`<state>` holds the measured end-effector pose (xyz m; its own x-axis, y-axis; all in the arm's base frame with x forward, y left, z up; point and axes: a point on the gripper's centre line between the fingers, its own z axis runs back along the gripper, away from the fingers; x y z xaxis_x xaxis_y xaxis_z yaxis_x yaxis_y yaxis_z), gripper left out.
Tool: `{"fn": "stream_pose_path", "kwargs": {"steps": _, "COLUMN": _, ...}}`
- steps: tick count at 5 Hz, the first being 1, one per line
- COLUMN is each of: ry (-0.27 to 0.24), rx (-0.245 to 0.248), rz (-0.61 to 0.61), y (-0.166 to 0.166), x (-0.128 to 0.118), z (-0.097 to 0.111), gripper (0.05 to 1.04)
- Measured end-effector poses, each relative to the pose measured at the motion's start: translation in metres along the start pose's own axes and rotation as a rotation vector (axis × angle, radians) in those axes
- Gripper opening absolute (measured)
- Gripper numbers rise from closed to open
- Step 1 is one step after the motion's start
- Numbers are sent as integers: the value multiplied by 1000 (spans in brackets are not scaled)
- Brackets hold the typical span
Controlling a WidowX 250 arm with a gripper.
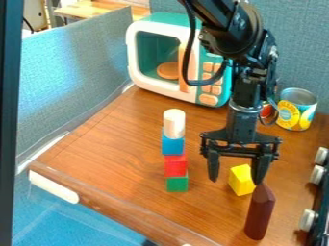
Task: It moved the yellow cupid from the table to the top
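Note:
My gripper (236, 177) hangs over the right half of the table with its two fingers spread wide, open. The yellow block (241, 180) is on the table between and slightly below the fingers, closer to the right one, with nothing gripping it. Left of the gripper stands a stack: a green block (177, 183) at the bottom, a red block (175, 165) above it, then a blue block (173, 144), and a white cylinder (174, 123) on top.
A dark red pointed block (259, 212) stands just in front of the yellow block. A toy microwave (130, 50) is at the back, cans (297, 109) at back right, and a stove edge with knobs (308, 220) at right. The wooden table (116, 158) ends at a raised front edge.

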<state>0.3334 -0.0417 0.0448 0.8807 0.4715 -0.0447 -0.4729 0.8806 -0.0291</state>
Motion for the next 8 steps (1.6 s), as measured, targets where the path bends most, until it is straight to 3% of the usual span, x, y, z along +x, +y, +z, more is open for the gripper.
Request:
{"fn": "stream_pose_path", "kwargs": {"steps": 4, "ry": -22, "rx": -99, "rz": 239, "y": -7, "x": 7, "z": -10, "gripper": 1001}}
{"fn": "stream_pose_path", "kwargs": {"steps": 6, "ry": -7, "rx": -48, "rz": 270, "y": -5, "x": 16, "z": -24, "gripper": 948}}
{"fn": "stream_pose_path", "kwargs": {"steps": 7, "ry": -13, "rx": -40, "rz": 250, "y": -7, "x": 21, "z": -21, "gripper": 657}}
{"fn": "stream_pose_path", "kwargs": {"steps": 8, "ry": -9, "rx": -13, "rz": 178, "y": -14, "x": 19, "z": -14, "gripper": 576}}
